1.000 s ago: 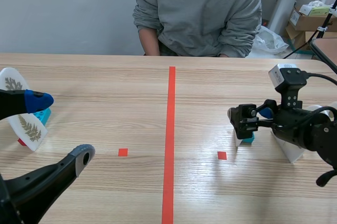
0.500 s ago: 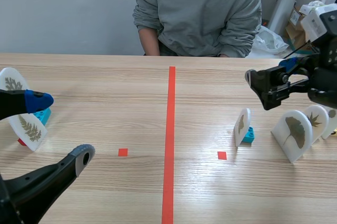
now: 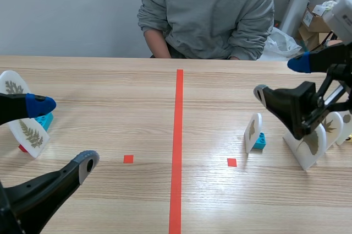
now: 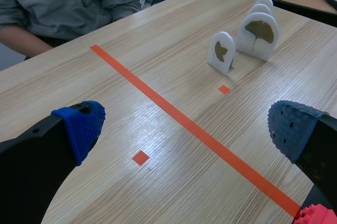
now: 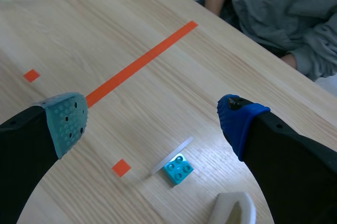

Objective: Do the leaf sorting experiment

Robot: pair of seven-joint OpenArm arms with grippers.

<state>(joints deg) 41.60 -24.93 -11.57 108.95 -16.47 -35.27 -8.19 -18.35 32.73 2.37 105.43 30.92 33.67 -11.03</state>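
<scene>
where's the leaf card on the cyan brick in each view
Scene view: leaf card right of the tape line, just beyond the small square mark.
Left wrist view: leaf card far ahead of the left end effector, past the tape line.
Right wrist view: leaf card, edge-on, under the right end effector.
Shared landmark: the square mark beside it.

The middle of the table (image 3: 110, 96) lay as bare wood on both sides of the long tape line (image 3: 177, 151), giving wide passage. On the right a small leaf card (image 3: 252, 131) stood upright on a cyan brick (image 3: 259, 141), with a gap between it and the ginkgo card (image 4: 257, 35). Behind that, more cards (image 3: 331, 126) stood close in a row. Two fern cards (image 3: 30, 134) crowded the left edge. A person (image 3: 209, 14) sat at the far side.
</scene>
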